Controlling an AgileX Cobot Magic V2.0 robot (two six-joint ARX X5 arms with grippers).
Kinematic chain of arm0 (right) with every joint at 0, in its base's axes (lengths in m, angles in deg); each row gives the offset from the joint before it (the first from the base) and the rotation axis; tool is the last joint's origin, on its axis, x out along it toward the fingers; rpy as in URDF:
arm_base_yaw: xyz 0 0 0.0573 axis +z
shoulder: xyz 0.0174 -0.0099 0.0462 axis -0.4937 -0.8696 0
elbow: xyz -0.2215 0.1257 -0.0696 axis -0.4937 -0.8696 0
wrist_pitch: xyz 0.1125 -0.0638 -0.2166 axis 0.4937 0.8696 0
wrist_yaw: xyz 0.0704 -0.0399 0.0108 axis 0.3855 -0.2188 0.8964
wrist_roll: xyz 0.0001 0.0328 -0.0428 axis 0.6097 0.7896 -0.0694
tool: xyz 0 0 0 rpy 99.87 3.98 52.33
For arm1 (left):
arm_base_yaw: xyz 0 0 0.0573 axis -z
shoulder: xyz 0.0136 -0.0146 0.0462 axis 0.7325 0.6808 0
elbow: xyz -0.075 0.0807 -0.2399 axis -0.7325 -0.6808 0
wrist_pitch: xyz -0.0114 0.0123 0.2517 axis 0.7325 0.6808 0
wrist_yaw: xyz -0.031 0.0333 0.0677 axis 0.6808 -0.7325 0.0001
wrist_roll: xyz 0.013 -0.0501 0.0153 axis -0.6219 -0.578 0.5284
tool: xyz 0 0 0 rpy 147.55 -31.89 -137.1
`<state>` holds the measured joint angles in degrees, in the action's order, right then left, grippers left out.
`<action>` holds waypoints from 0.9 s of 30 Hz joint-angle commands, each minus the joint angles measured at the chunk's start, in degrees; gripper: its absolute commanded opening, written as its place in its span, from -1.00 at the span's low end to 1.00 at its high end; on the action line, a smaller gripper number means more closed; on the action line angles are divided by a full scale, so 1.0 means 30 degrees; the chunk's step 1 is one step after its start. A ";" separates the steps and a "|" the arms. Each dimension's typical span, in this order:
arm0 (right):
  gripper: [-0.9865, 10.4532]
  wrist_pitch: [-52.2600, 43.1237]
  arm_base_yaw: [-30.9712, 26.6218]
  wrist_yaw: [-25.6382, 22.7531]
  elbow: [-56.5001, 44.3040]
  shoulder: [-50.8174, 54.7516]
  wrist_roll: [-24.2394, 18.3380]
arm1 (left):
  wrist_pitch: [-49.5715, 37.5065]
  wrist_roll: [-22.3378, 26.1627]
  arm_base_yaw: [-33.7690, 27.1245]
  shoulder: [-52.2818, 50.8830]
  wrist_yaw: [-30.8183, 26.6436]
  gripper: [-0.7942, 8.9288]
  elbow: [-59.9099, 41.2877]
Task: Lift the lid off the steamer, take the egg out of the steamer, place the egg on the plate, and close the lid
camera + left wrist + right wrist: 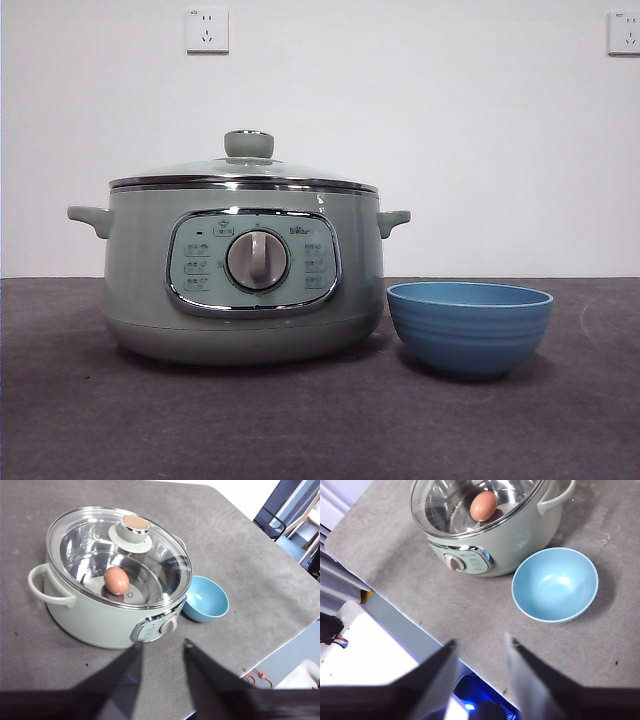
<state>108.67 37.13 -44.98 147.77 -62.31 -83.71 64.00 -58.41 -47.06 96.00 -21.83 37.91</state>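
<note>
Front view, nearest item first: the plate (a small blue bowl with faint ridges and a lighter rim) stands upright on the dark grey table, just beside the steamer at the side where the pot's handle projects; no contact between the two can be confirmed. The steamer stands slightly further back; its chrome-framed panel and silver dial face the camera; the lid sits level on the pot rim, its pale green knob uppermost. Behind the pot is a white wall with two sockets; neither arm appears in this view.

Left wrist view: the left gripper hangs above the table edge on the panel side of the steamer, well apart from it; its jaws stand spread with a clear gap and hold nothing. Beyond them the egg rests on the steel floor inside the steamer, visible through the glass lid.

Right wrist view: the right gripper is likewise held off the table edge, jaws parted and empty; the plate lies just beyond it, bare inside; further on, the steamer with the egg under the seated lid.
</note>
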 commanded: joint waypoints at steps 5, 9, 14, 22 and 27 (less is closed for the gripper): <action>0.16 -0.0117 0.0044 0.0036 0.0124 0.0015 0.0000 | -0.0911 0.0146 -0.0036 0.0197 0.0095 0.21 0.0044; 0.16 -0.0262 0.0044 0.0036 0.0124 0.0015 0.0000 | -0.1639 0.0138 0.0000 0.0954 0.0102 0.21 0.0117; 0.16 -0.0408 0.0044 0.0044 0.0131 0.0015 0.0007 | -0.3286 0.0138 0.0444 0.2565 0.0197 0.21 0.0153; 0.16 -0.1107 0.0044 0.0036 0.0124 0.0015 0.0510 | -0.6404 -0.0058 0.3038 0.6637 -0.1275 0.21 0.1712; 0.16 -0.1100 0.0044 0.0029 0.0131 0.0015 0.0503 | -0.8094 -0.0051 0.4991 0.9245 -0.3315 0.21 0.3031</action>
<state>105.65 37.13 -45.00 147.81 -62.31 -82.62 40.70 -58.61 -33.01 122.55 -30.90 46.63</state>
